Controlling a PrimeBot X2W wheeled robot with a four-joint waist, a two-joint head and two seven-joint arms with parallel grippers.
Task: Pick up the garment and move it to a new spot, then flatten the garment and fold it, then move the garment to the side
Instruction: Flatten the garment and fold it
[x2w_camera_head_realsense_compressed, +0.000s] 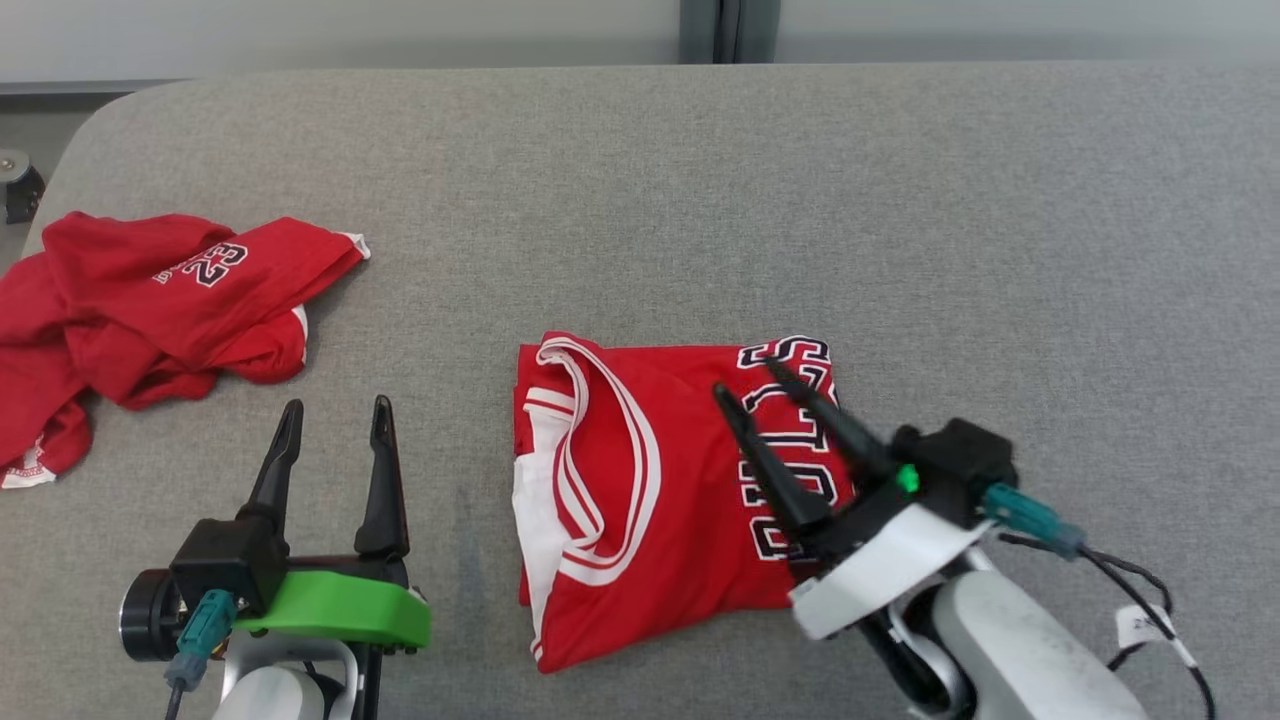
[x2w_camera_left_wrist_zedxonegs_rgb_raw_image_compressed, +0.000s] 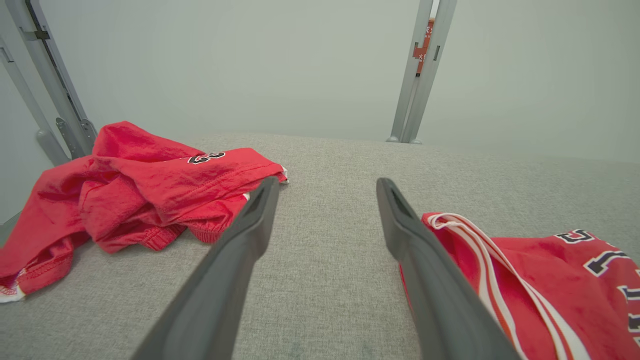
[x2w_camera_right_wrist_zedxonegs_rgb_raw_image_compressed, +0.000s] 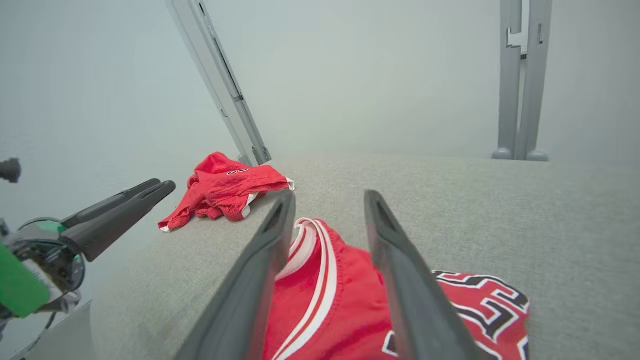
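a: how was the right gripper (x2w_camera_head_realsense_compressed: 745, 380) set?
b: its two fingers were parted a fair way and gripped nothing. they slanted over the right half of the folded jersey (x2w_camera_head_realsense_compressed: 640, 500), above the black-and-white lettering. i couldn't tell whether the tips touched the cloth.
a: and the left gripper (x2w_camera_head_realsense_compressed: 337, 405)?
b: spread wide and empty over the bare grey table (x2w_camera_head_realsense_compressed: 900, 200), just left of the jersey and apart from it.
a: what else was about?
b: a crumpled red shirt (x2w_camera_head_realsense_compressed: 150, 300) lay at the table's left edge, beyond the left gripper and well apart from the jersey. a black cable (x2w_camera_head_realsense_compressed: 1130, 590) trailed from the right wrist.
a: how did the jersey look?
b: red, folded into a rough rectangle near the table's front middle, with a white-and-red striped neckline on top of its left half.
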